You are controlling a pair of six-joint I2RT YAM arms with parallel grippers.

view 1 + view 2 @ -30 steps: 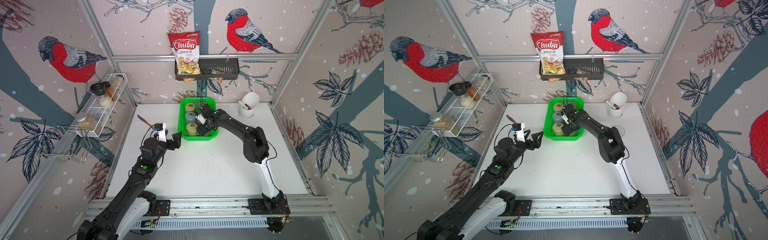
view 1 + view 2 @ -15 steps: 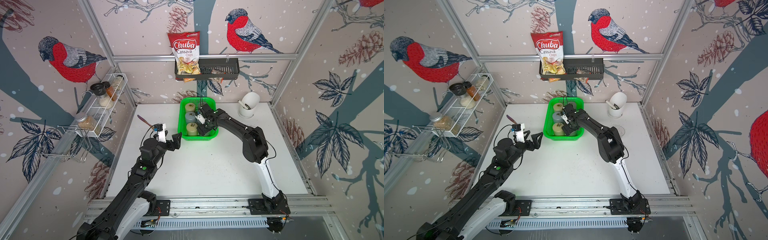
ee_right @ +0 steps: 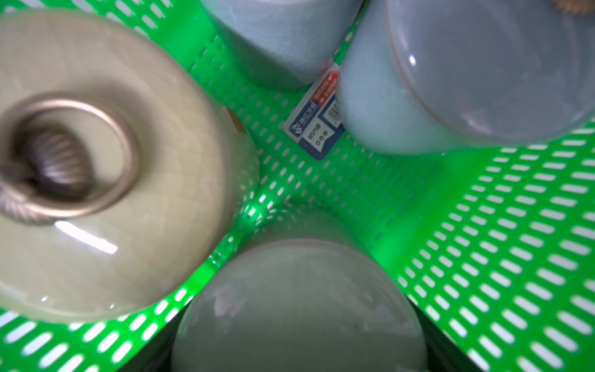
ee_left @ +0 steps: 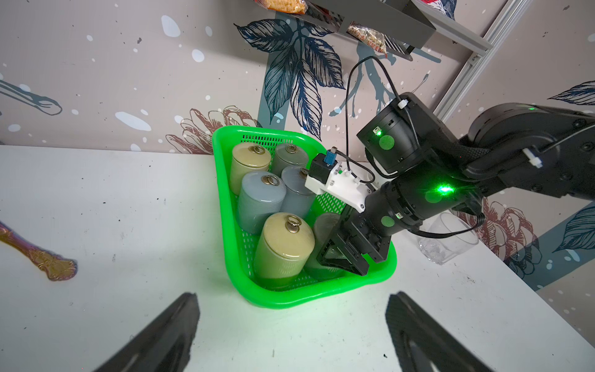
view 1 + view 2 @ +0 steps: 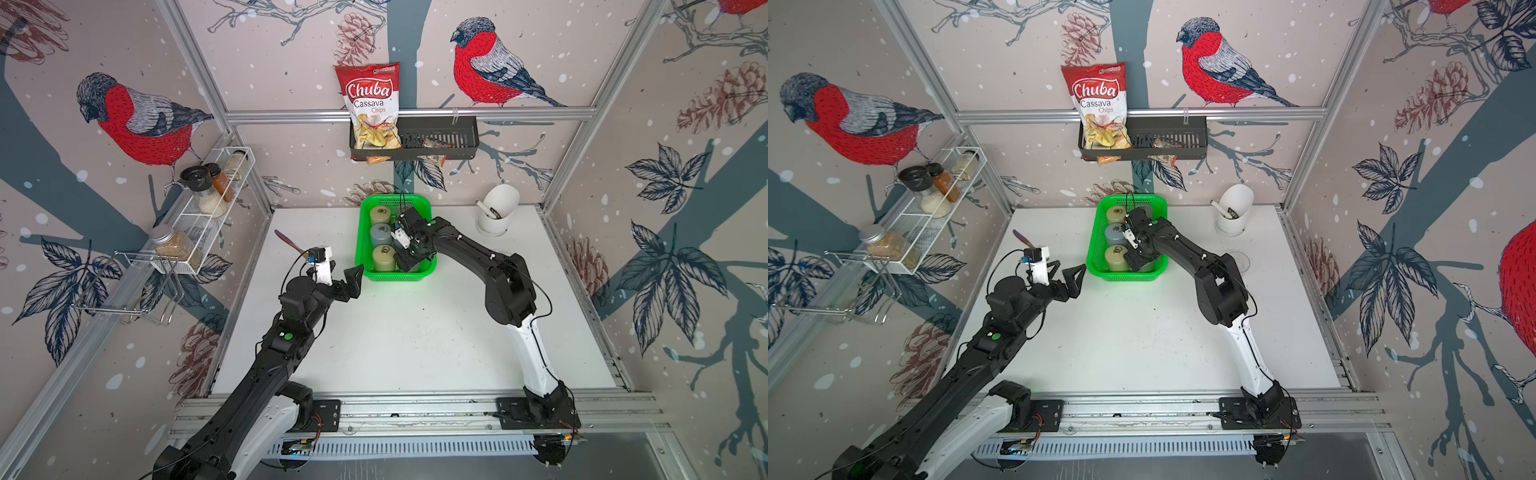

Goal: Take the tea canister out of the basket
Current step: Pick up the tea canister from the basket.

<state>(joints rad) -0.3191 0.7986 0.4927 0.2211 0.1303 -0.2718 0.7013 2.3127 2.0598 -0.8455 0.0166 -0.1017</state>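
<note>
White tabletop (image 5: 415, 340); right claw (image 4: 341, 257) jaws flank a grey-green tea canister (image 3: 299, 306) inside the green basket (image 4: 289, 296), grip unclear; left claw (image 5: 1064, 272) spread wide, empty.

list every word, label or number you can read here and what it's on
"Chuba Cassava Chips": chip bag
small green logo atop the bag: too small to read
sticker on the basket floor: print and barcode, too blurred to read
packets in the rack: nothing readable

green basket (image 3: 483, 225) | sticker (image 3: 317, 128) on mesh floor | grey-green canister (image 3: 299, 306) nearest (beige one (image 3: 106, 167) blurred)
</note>
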